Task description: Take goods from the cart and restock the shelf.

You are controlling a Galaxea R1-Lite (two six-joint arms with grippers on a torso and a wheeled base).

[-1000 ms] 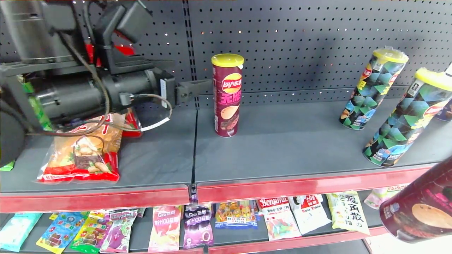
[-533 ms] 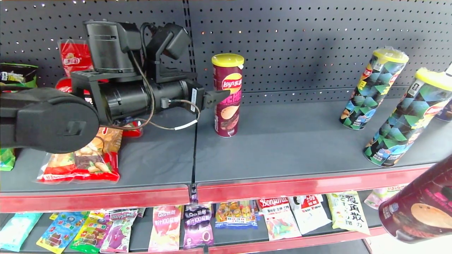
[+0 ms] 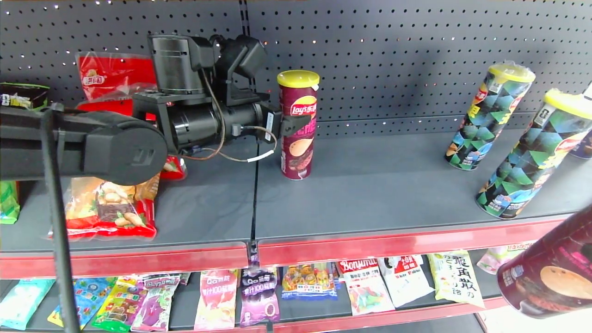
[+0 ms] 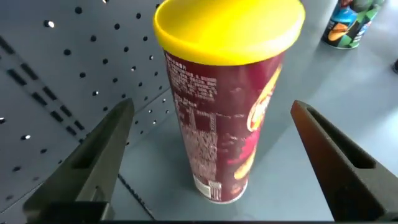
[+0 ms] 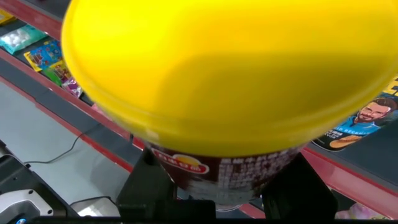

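Nearest, low and right of the standing can [image 3: 298, 155], the right gripper [image 5: 227, 194] is clamped on a second maroon, yellow-lidded can [image 3: 548, 277]. The standing can is upright on the grey shelf [image 3: 370, 194]. The left gripper [image 4: 208, 134] is spread, fingers [image 4: 102, 155] either side, apart from it. Two patterned cans [image 3: 488, 118] stand well to its right.

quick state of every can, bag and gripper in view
shelf can: upright, lid on, untouched
left gripper: open, fingers either side of shelf can
right gripper: shut on held can
held can: tilted, lid on, off the shelf
left patterned can: standing, lid on
right patterned can: standing, lid on
peanut bag: lying flat
red bag: propped against the pegboard
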